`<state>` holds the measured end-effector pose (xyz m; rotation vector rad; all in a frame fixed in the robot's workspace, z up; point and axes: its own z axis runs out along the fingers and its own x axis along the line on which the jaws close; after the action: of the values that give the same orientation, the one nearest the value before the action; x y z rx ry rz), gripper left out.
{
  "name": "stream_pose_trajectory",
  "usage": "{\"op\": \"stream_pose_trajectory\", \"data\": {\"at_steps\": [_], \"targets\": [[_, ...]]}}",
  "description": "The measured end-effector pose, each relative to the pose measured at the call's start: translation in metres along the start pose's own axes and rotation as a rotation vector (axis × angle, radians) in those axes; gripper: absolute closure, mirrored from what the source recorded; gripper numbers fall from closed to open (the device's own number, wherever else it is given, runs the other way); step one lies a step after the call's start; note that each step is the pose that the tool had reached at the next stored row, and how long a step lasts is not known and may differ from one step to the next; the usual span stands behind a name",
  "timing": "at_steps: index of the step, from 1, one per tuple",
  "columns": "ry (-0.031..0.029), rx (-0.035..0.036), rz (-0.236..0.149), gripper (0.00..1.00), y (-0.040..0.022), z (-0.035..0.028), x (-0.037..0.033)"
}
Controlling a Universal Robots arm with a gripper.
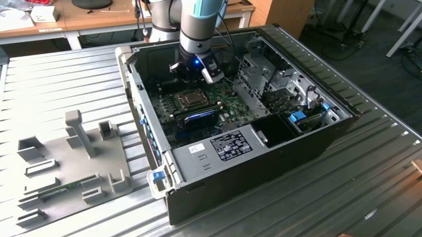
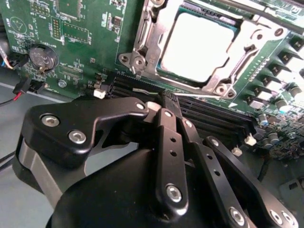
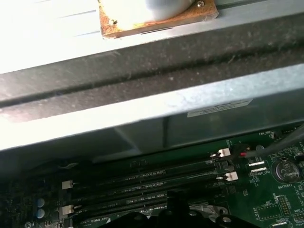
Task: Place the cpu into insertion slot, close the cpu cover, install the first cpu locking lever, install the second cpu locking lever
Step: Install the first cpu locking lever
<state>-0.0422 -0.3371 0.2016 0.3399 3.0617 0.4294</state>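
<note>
Claw: my claw (image 2: pixel 167 102) is clenched, fingertips together, with nothing visible between them. In the exterior view it hangs inside the open case (image 1: pixel 316 143) on the worktop (image 1: pixel 66 74).
Claw position: the tip is over the black memory slots (image 2: pixel 213 116), just beside the socket.
Cpu: the cpu (image 2: pixel 197 47) sits in the insertion slot (image 1: pixel 191 98), on the green board (image 2: pixel 80 33).
Cpu look: a flat square top, pale and washed bright by the light, with level edges.
Cpu cover: the cpu cover (image 2: pixel 142 42) is a silvery frame lying flat around the chip, with the chip top showing through its cut-out. It looks closed to me.
Step in hand: I judge it to be lever work, since the chip and cover look settled.
Lever: a thin bright strip (image 2: pixel 145 90) lies near my tip. I cannot tell whether it is a lever, or whether I touch it.
Doing it well: I should press with the closed tip only, slowly and squarely, and keep the cover flat.
Risk: a slip would scrape the memory slots or the board's small parts.
</note>
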Motion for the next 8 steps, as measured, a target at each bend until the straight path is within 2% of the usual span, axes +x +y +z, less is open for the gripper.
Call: {"op": "stream_pose_trajectory", "data": {"at_steps": [8], "targets": [[-0.0041,-0.0018,-0.001,0.9,0.0009,-0.0003,0.0026]]}}
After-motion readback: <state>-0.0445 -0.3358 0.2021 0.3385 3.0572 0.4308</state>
